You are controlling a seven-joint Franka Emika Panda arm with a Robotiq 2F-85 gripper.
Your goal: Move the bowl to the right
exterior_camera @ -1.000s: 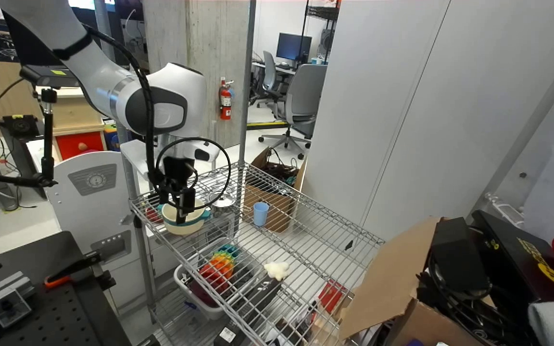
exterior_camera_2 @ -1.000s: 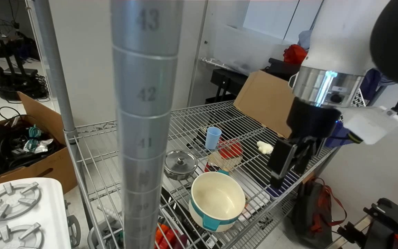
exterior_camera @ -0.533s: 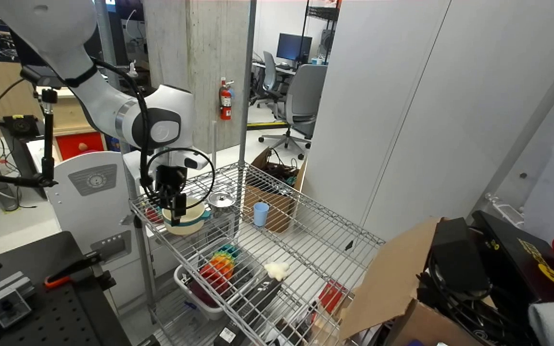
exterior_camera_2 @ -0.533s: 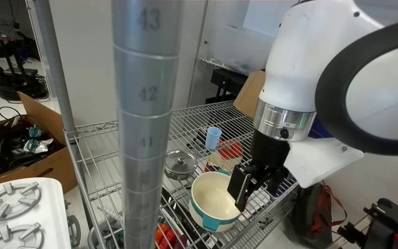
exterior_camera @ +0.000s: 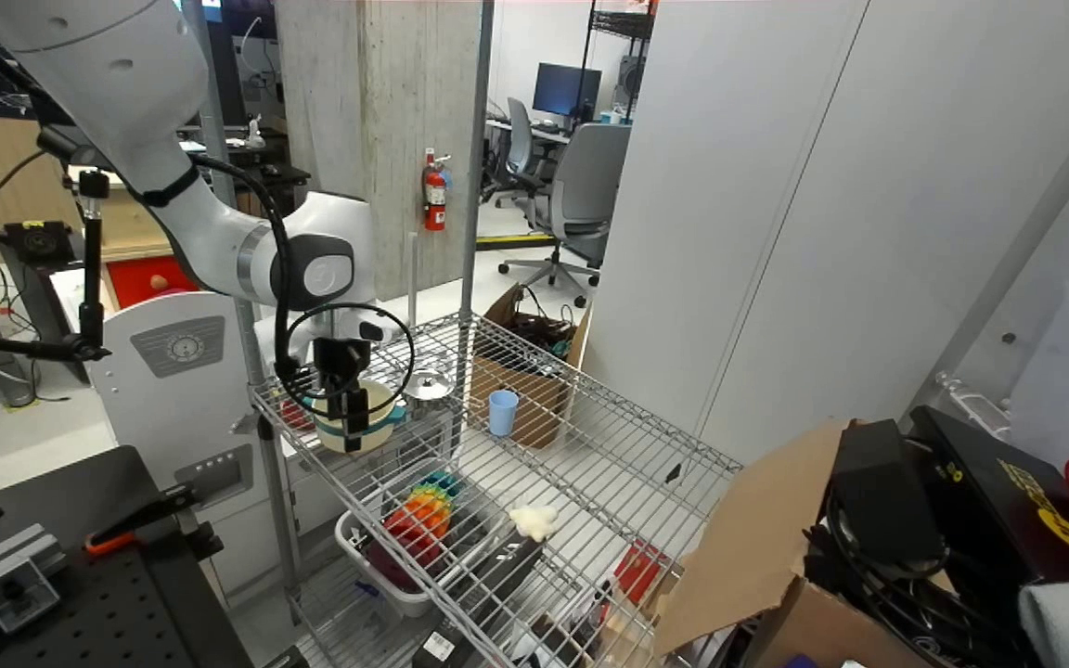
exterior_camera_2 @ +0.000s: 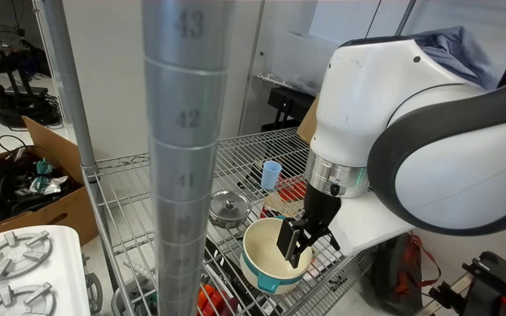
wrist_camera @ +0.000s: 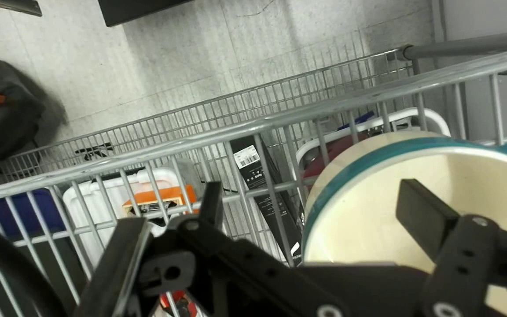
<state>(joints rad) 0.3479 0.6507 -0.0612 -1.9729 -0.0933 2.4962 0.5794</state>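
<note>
The bowl is a round cream bowl with a teal band and teal side handles. It stands upright on the wire shelf in both exterior views [exterior_camera_2: 258, 251] [exterior_camera: 380, 393] and fills the right of the wrist view [wrist_camera: 359, 211]. My gripper [exterior_camera_2: 314, 256] is open, with its fingers wide apart at the bowl's near rim. In the wrist view, one finger of the gripper [wrist_camera: 315, 198] is over the bowl's inside and the other is outside it, with the wall between. I cannot tell whether a finger touches it. In an exterior view the gripper [exterior_camera: 354, 431] hides part of the bowl.
The wire shelf [exterior_camera: 604, 391] also bears a lidded metal pot [exterior_camera_2: 230, 207] beside the bowl, a blue cup [exterior_camera_2: 271, 175] and a cream star-shaped thing [exterior_camera: 534, 521]. An open cardboard box [exterior_camera: 757, 538] is at the far end. A grey corner post [exterior_camera_2: 187, 131] rises near the pot.
My gripper has come down and across to the bowl, with one finger now at the inner side of the rim. The bowl has not moved, and the fingers still look open.
</note>
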